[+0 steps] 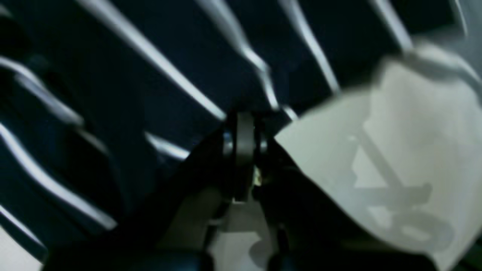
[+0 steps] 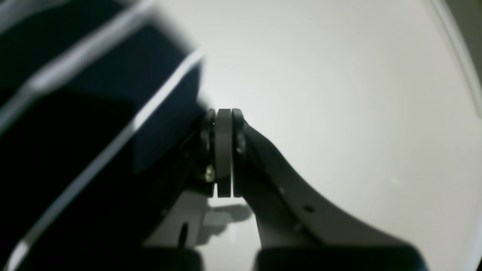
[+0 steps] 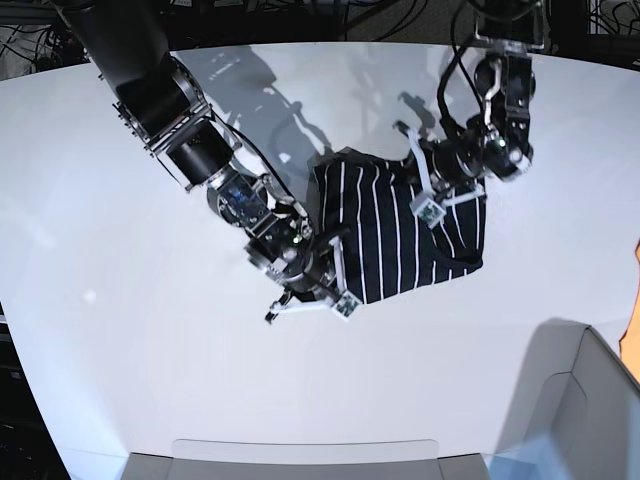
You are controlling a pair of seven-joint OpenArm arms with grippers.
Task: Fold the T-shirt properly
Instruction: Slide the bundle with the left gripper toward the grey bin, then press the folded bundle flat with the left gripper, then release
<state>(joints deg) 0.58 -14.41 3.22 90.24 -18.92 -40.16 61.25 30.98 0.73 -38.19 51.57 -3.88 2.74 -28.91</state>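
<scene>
Grey pads of the right hand [image 2: 224, 150] sit pressed together at the near-left edge of the T-shirt [image 3: 400, 225], and the dark cloth bunches against them on one side, so I judge them clamped on the hem, though the fabric between the pads is not plainly visible; the left hand [image 1: 244, 146] likewise has its pads together with striped cloth crowding around, seemingly pinching the shirt near its far-right part; the garment lies partly folded, a compact block, on the white bench [image 3: 120, 330]; a fold seems under way, both hands holding opposite edges; the next move calls for carrying them evenly so the layers land square; a grey bin [image 3: 600, 420] stands at the near-right corner, its contents hidden.
</scene>
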